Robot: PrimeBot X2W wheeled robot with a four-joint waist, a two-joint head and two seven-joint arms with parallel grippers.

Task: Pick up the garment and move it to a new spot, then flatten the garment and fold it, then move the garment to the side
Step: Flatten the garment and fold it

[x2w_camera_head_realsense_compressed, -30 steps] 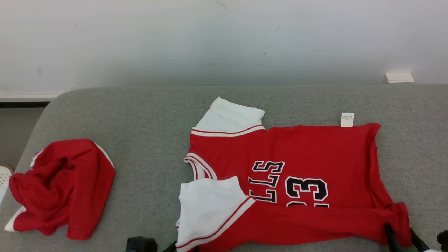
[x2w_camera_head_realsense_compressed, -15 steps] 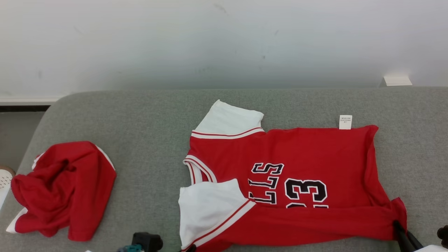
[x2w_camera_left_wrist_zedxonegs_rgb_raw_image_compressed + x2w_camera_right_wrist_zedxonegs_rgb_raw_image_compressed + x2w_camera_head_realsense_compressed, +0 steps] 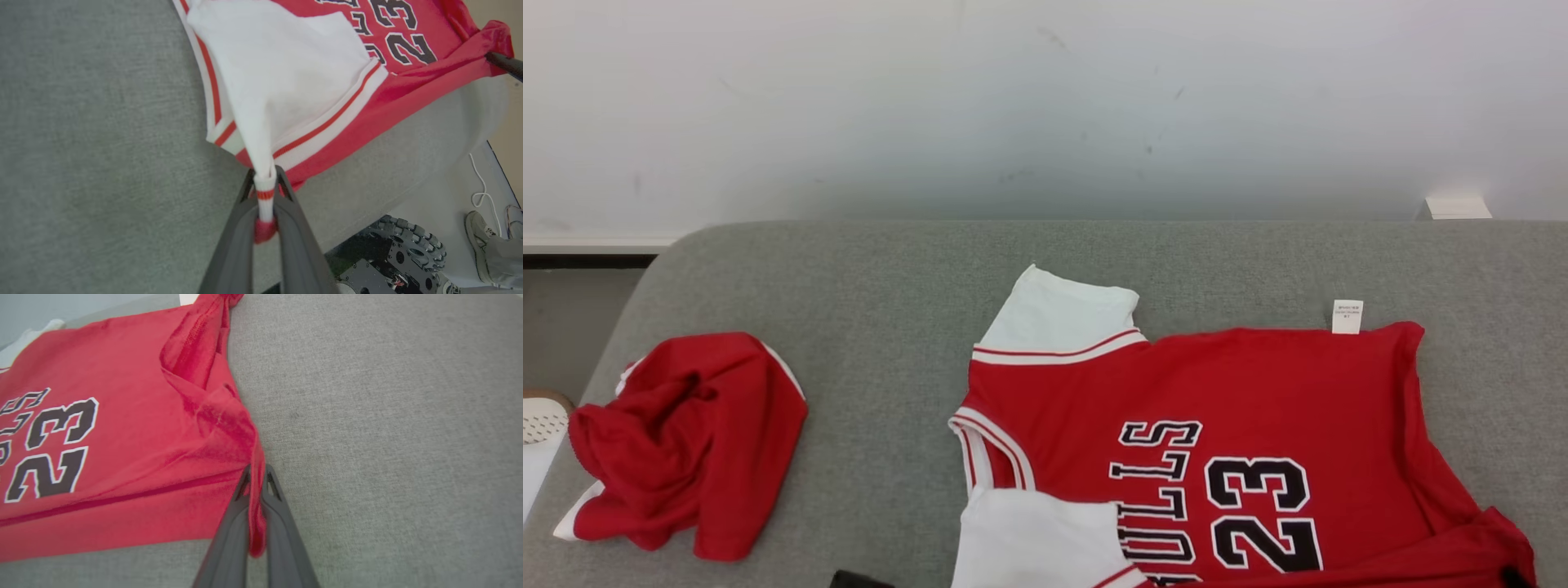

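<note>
**Garment point(image 3: 1217, 408) pinched at two near corners**

Garment, a red jersey with white sleeves, lies on the right half of the grey cushion point(image 3: 849, 286), its near edge raised toward the cushion's front edge. The left gripper point(image 3: 264, 176) is clamped tight on the striped trim where the near white sleeve point(image 3: 286, 73) meets the red body. The right gripper point(image 3: 256, 475) is clamped just as tight on the near hem corner point(image 3: 229, 416). The knit looks thin, light and limp. It will likely sag and crease wherever unsupported, so corners and seams are the sensible holds. The collar points to the cushion's left end and the hem to its right, so the long axis runs along the cushion's length. A crumpled red piece point(image 3: 686, 441) sits near the cushion's left end.
</note>
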